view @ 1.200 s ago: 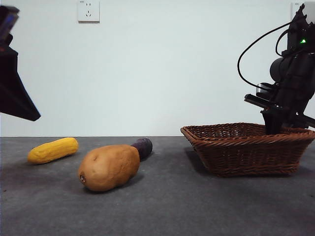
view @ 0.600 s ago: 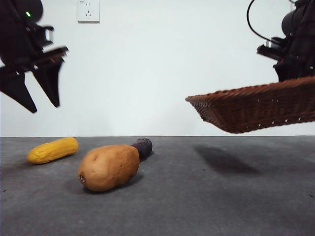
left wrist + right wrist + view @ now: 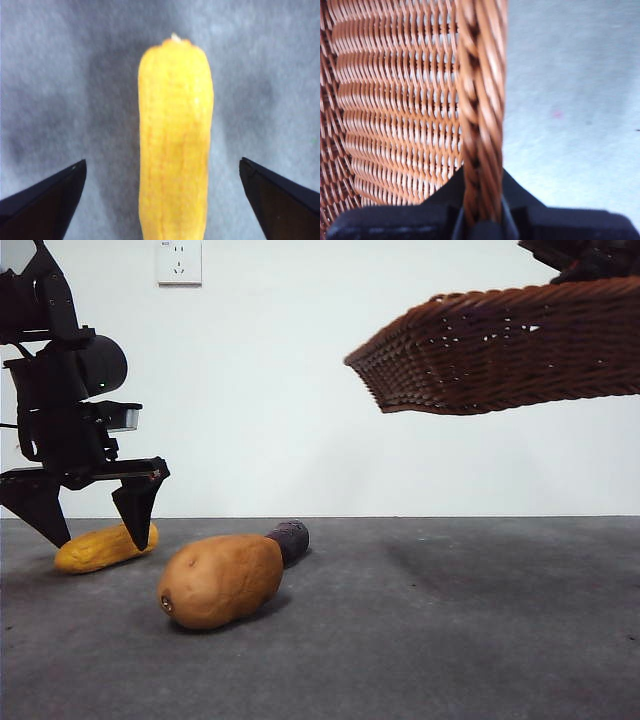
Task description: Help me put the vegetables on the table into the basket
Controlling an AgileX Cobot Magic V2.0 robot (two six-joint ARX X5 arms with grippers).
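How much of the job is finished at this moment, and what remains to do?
No vegetable is in the basket yet. The right gripper holds it by the rim, in the air. The left gripper is low over the corn, jaws open on either side, not gripping. The potato and the purple vegetable lie on the table, untouched.
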